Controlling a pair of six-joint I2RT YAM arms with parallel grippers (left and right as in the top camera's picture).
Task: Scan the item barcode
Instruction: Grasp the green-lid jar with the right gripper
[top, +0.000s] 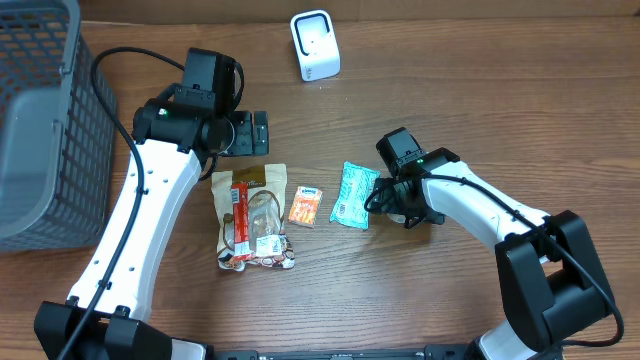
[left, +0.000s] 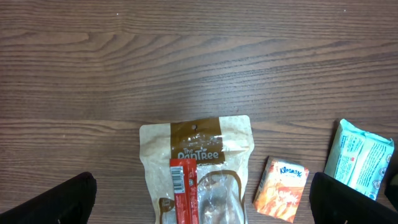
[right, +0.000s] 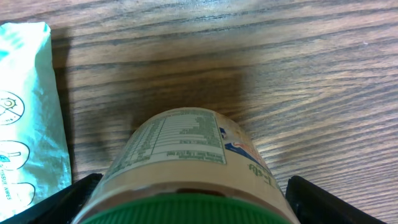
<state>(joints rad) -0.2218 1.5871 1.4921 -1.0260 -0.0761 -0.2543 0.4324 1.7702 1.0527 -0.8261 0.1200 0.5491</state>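
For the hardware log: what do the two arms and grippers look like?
White rounded shells, black joints, looping black cables and a green wrist light on left arm and right arm. Black, blunt-fingered left gripper and right gripper.

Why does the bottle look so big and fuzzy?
Right wrist view: the bottle sits right at the lens, so its green cap blurs, and it casts a dark shadow on the table; left wrist view: the pouch lettering is sharp.

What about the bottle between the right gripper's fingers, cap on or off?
On. The right wrist view shows a green cap seated over the near end of the bottle.
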